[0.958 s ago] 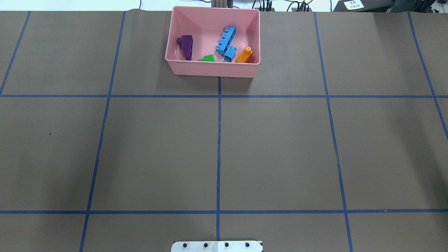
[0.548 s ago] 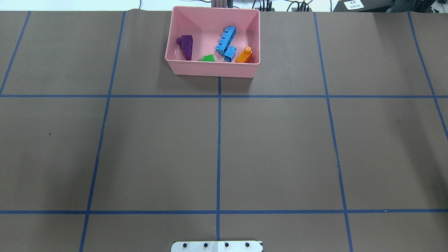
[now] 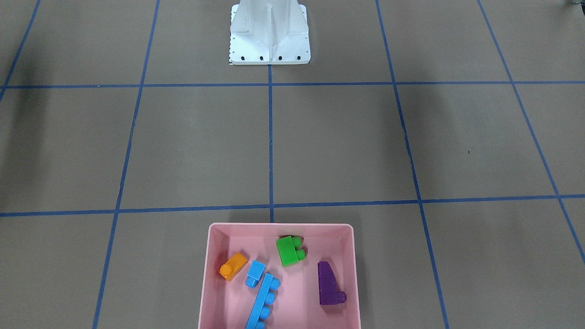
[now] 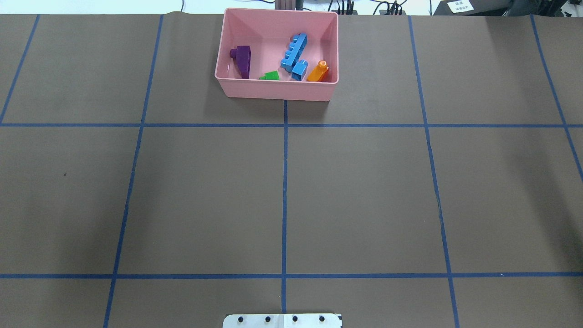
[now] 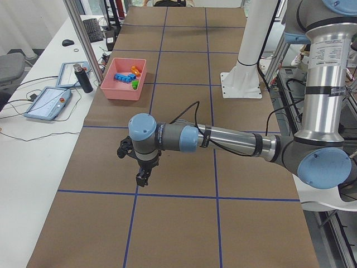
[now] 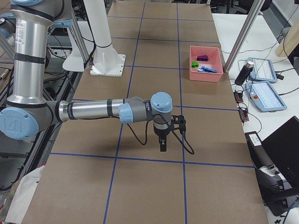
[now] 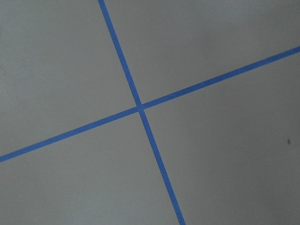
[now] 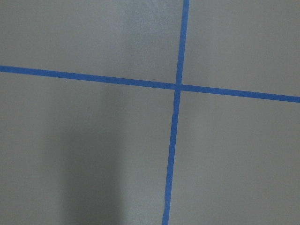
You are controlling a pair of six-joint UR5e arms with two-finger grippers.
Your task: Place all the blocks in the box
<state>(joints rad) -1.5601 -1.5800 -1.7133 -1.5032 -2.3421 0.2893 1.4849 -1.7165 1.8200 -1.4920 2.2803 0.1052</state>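
The pink box (image 4: pixel 273 89) stands at the table's far middle edge. All five blocks lie inside it: the purple wedge (image 4: pixel 242 60), the green brick (image 4: pixel 271 75), the long blue brick (image 4: pixel 294 50), the small blue brick (image 4: pixel 299 70) and the orange brick (image 4: pixel 319 72). The front-facing view shows the same box (image 3: pixel 208 274) and blocks. My left gripper (image 5: pixel 142 180) and right gripper (image 6: pixel 162 147) hang over bare table far from the box, and show only in the side views. I cannot tell whether they are open or shut. The wrist views show only the mat and tape.
The white metal base (image 3: pixel 269 36) stands at the robot's side of the table. Blue tape lines grid the brown mat. A side desk beyond the box holds a tablet pendant (image 5: pixel 47 103) and a black cylinder (image 5: pixel 83 78).
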